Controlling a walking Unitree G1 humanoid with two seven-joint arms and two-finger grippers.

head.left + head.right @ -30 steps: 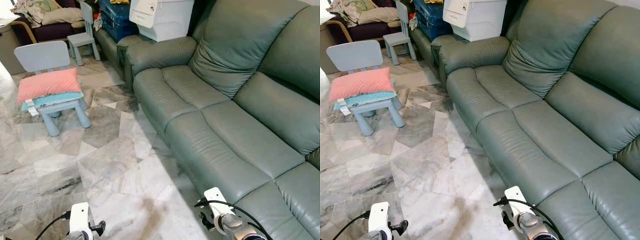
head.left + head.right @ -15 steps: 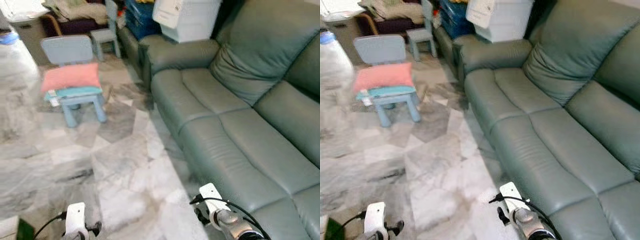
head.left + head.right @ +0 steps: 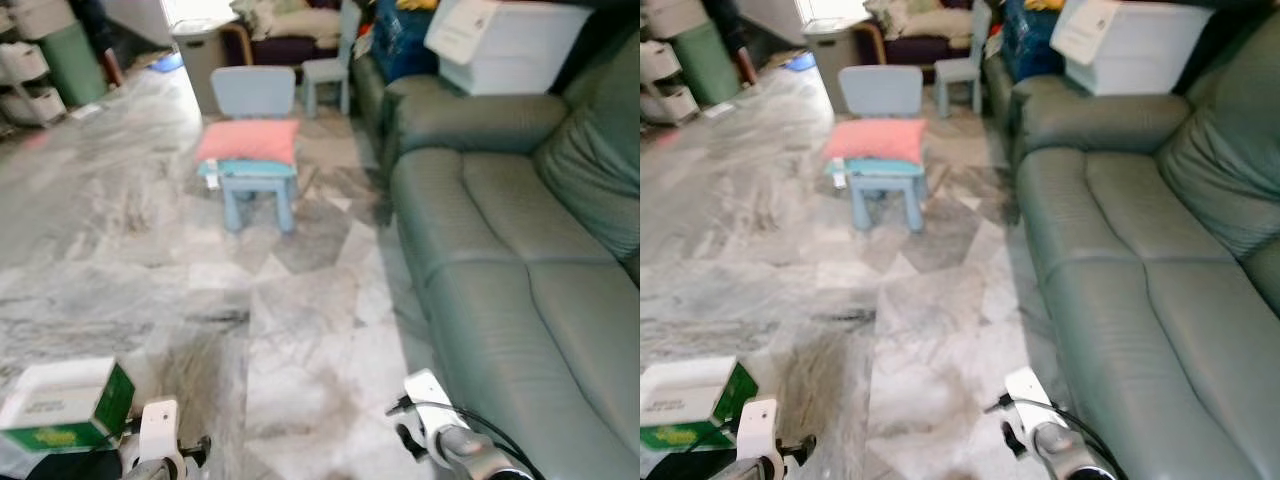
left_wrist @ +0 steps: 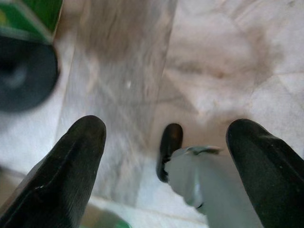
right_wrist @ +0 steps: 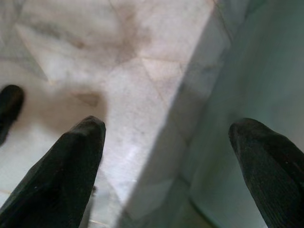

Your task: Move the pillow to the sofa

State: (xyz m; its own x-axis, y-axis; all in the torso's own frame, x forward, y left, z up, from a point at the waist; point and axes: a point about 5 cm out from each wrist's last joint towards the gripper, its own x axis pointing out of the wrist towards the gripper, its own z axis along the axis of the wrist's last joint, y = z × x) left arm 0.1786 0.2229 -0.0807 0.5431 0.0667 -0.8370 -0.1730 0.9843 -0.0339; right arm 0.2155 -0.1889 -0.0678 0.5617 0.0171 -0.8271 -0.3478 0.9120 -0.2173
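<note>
A pink pillow point(image 3: 248, 141) lies on a thin teal cushion point(image 3: 252, 169) on the seat of a small light-blue child's chair point(image 3: 254, 110) out on the marble floor. The green leather sofa point(image 3: 520, 270) runs along the right side. Both arms hang low at the bottom edge of the eye views. My left gripper point(image 4: 166, 142) is open over the floor, nothing between its fingers point(image 4: 71, 161). My right gripper point(image 5: 166, 142) is open too, pointing down at the floor beside the sofa's base point(image 5: 266, 71).
A green and white box point(image 3: 62, 405) sits at the lower left, close to my left arm. A second small chair point(image 3: 328, 70) stands behind the first. A white storage box point(image 3: 505, 45) rests on the sofa's far arm. A grey bin point(image 3: 200, 45) and shelves stand further back.
The camera has swung left: the sofa has slid to the right of the picture, the chair with the pillow now sits near the top centre, and the green box has come into view.
</note>
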